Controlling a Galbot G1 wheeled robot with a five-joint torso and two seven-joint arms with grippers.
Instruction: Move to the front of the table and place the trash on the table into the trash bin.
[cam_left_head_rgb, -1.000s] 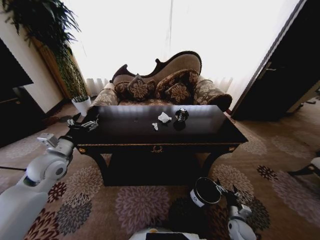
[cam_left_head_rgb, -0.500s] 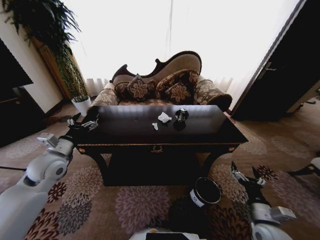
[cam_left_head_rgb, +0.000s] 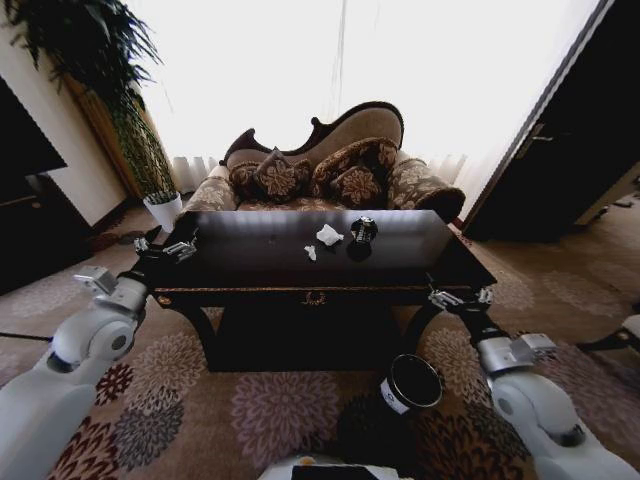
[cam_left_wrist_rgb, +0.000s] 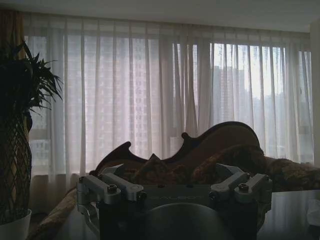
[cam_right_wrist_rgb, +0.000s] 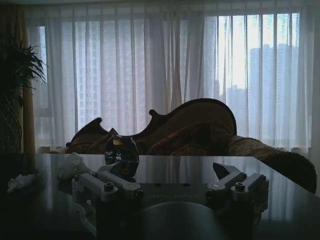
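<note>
The dark glossy table (cam_left_head_rgb: 250, 262) stands straight ahead. On its top lie a crumpled white paper wad (cam_left_head_rgb: 328, 235), a small white scrap (cam_left_head_rgb: 311, 252) and a dark shiny round object (cam_left_head_rgb: 363, 230). The black trash bin (cam_left_head_rgb: 410, 383) sits on the carpet below the table's front right. My left gripper (cam_left_head_rgb: 165, 246) hovers open at the table's front left corner. At the front right corner my right gripper (cam_left_head_rgb: 458, 297) is open and holds nothing. The right wrist view looks across the tabletop (cam_right_wrist_rgb: 200, 172) at the dark object (cam_right_wrist_rgb: 122, 156), the wad (cam_right_wrist_rgb: 72, 165) and the scrap (cam_right_wrist_rgb: 20, 181).
A carved sofa (cam_left_head_rgb: 320, 160) with cushions stands behind the table, under bright curtained windows. A white plant pot (cam_left_head_rgb: 163, 208) and a tall plant are at back left, dark furniture (cam_left_head_rgb: 30, 210) at far left, a dark door (cam_left_head_rgb: 560, 150) at right. Patterned carpet surrounds the table.
My right arm has risen from the floor beside the trash bin up to the table's front right corner. The left arm and the trash have stayed put.
</note>
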